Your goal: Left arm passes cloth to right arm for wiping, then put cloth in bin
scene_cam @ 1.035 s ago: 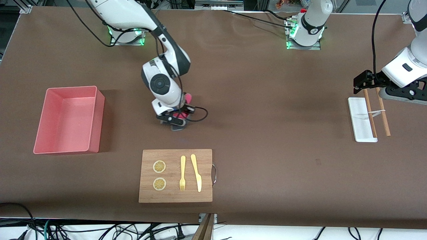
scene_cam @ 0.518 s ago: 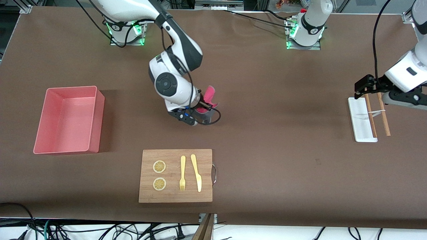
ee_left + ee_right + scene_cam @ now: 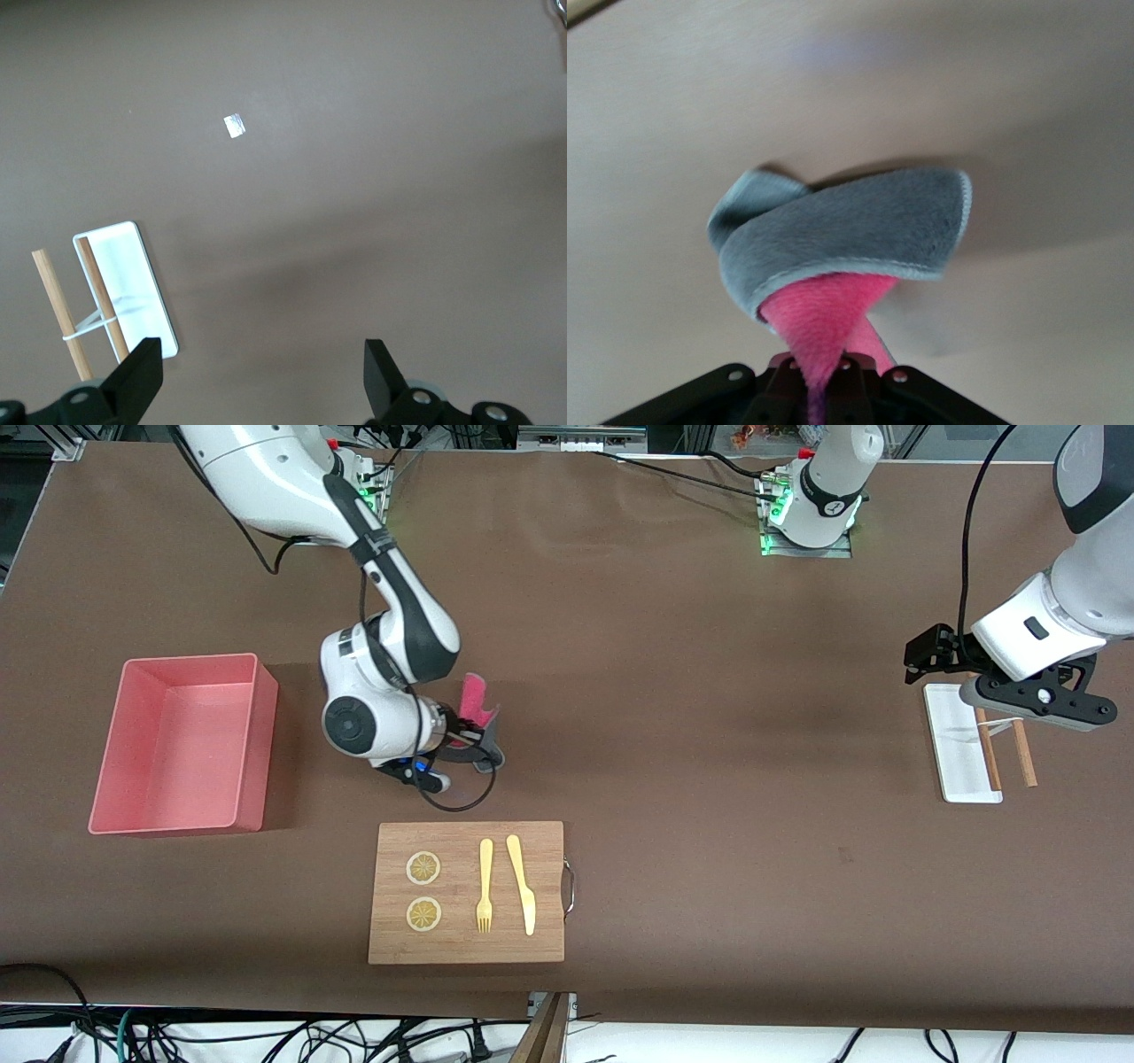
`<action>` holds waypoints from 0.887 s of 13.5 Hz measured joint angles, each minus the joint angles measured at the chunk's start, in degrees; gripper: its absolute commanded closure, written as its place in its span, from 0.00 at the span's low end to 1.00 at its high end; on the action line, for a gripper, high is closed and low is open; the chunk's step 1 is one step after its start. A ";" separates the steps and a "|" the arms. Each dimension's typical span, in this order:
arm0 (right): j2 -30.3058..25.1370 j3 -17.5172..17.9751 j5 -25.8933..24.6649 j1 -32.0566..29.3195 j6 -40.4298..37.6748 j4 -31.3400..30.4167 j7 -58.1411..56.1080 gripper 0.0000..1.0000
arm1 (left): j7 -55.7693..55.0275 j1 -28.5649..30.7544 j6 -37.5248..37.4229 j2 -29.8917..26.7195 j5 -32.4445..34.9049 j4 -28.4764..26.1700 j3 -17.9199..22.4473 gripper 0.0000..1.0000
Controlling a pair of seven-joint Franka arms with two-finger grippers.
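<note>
a: where was the right gripper (image 3: 472, 737), and what did it have?
b: it was low over the bare brown table (image 3: 691, 691), between the bin (image 3: 182, 744) and the middle of the table, with the wooden board (image 3: 467, 892) nearer the front camera than the spot beneath it. its fingers were pinched together on the cloth (image 3: 475, 701).
a: how did the cloth sit in it?
b: the pink face ran up out of the fingers, and in the right wrist view the cloth (image 3: 842, 257) folded over so the dark grey face with its light hem curled across the top. i couldn't tell whether it touched the table.
a: and the bin?
b: toward the right arm's end of the table from that gripper, well apart from it, standing open.
a: the left gripper (image 3: 927, 657)?
b: up over the left arm's end of the table, just beside the white tray (image 3: 959, 744) with two wooden sticks (image 3: 1019, 740) lying across it. in the left wrist view its fingers (image 3: 142, 376) were spread wide with nothing between them, the tray (image 3: 133, 283) showing below. that arm was drifting sideways
</note>
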 measured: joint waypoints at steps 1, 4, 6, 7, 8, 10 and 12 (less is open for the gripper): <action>0.00 -0.10 -0.02 -2.07 -0.02 -0.94 -4.61 1.00 | 0.00 -0.07 -0.90 -0.25 0.00 0.28 -0.03 0.00; -0.12 -0.45 -0.35 -10.41 -0.52 -3.19 -21.75 1.00 | 0.00 -0.35 -3.58 -0.78 0.00 2.21 -0.22 0.00; -0.18 -0.63 -2.75 -17.43 -0.84 -4.21 -33.45 1.00 | 0.03 -0.30 -3.96 -0.79 0.00 2.73 -0.31 0.00; -0.19 -0.64 -4.69 -20.55 -1.05 -4.48 -38.11 1.00 | 0.03 -0.11 -4.04 -0.79 0.00 2.75 -0.25 0.00; -0.21 -0.63 -6.47 -22.99 -1.11 -4.66 -41.91 1.00 | 0.03 0.02 -4.09 -0.79 0.00 2.78 -0.20 0.00; -0.59 -0.59 -9.14 -25.51 -1.15 -4.69 -46.69 1.00 | 0.03 0.04 -4.14 -0.79 0.00 2.84 -0.20 0.00; -2.14 -0.58 -12.14 -25.96 -2.19 -4.47 -47.71 1.00 | 0.03 0.04 -4.17 -0.79 0.00 2.88 -0.25 0.00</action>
